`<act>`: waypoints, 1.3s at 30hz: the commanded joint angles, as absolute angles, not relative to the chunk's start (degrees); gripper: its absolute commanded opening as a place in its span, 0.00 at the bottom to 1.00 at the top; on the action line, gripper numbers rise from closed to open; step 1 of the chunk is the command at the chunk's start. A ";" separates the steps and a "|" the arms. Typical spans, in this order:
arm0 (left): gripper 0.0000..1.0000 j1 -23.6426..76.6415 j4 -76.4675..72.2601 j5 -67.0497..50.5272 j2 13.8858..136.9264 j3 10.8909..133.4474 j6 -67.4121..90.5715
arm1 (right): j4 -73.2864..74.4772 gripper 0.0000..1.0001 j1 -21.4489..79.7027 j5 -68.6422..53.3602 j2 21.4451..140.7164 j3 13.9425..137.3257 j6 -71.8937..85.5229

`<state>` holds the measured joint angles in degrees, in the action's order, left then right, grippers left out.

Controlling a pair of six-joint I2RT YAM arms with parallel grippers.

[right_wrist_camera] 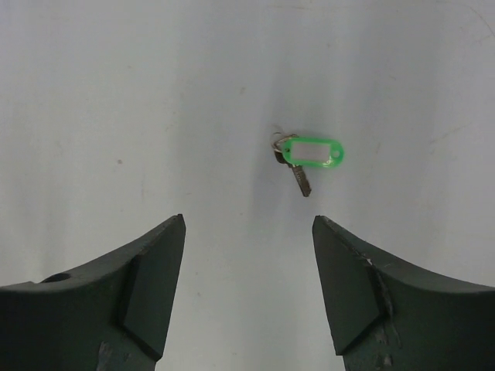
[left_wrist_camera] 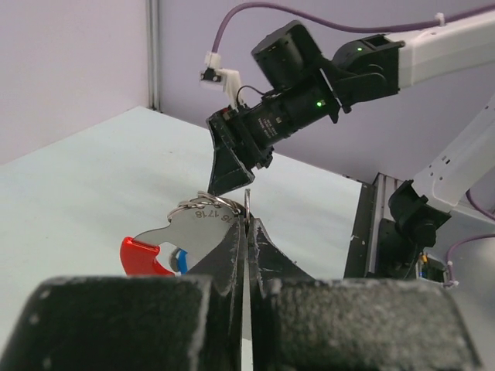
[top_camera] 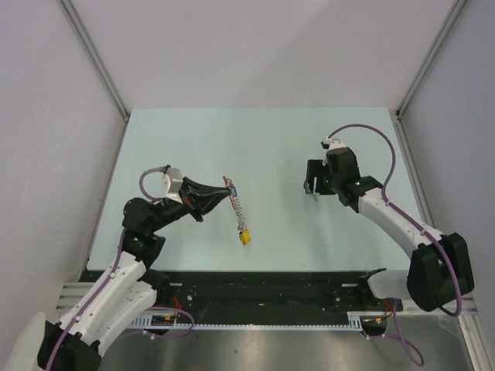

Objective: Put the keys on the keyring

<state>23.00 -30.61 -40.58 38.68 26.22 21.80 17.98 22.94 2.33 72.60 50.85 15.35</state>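
Note:
The keyring point(top_camera: 238, 210) is held up above the table left of centre, its yellow tag point(top_camera: 244, 238) at the near end. My left gripper point(top_camera: 223, 193) is shut on its far end. In the left wrist view the closed fingers point(left_wrist_camera: 249, 224) pinch a thin wire ring beside a silver stamped plate point(left_wrist_camera: 197, 226), the red segment point(left_wrist_camera: 143, 256) and a blue key head point(left_wrist_camera: 181, 260). The green key point(right_wrist_camera: 311, 153) lies flat on the table with its metal blade point(right_wrist_camera: 302, 180) pointing toward me. My right gripper point(right_wrist_camera: 247, 224) hovers open and empty above it and slightly short of it; it also shows in the top view point(top_camera: 313, 189).
Pale table point(top_camera: 271, 147) with grey walls on three sides and metal corner posts point(top_camera: 93, 54). A black rail point(top_camera: 255, 290) runs along the near edge by the arm bases. The right arm's wrist point(left_wrist_camera: 286, 108) fills the left wrist view's background.

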 commanded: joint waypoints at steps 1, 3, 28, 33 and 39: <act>0.00 22.24 -30.85 -37.72 35.78 28.13 18.29 | 21.01 0.70 21.45 3.87 78.12 54.84 13.45; 0.00 22.24 -29.19 -36.66 35.16 27.95 16.27 | 21.01 0.65 21.09 3.17 81.19 55.54 11.27; 0.00 21.27 -22.85 -32.78 32.87 28.48 11.34 | 34.10 0.36 31.46 25.12 111.88 79.89 -7.12; 0.01 21.18 -22.68 -33.05 32.78 28.56 11.25 | 36.12 0.30 32.34 27.86 115.57 82.35 -7.91; 0.00 21.09 -22.67 -33.14 32.78 28.56 11.25 | 38.05 0.29 33.48 28.65 116.98 83.23 -8.00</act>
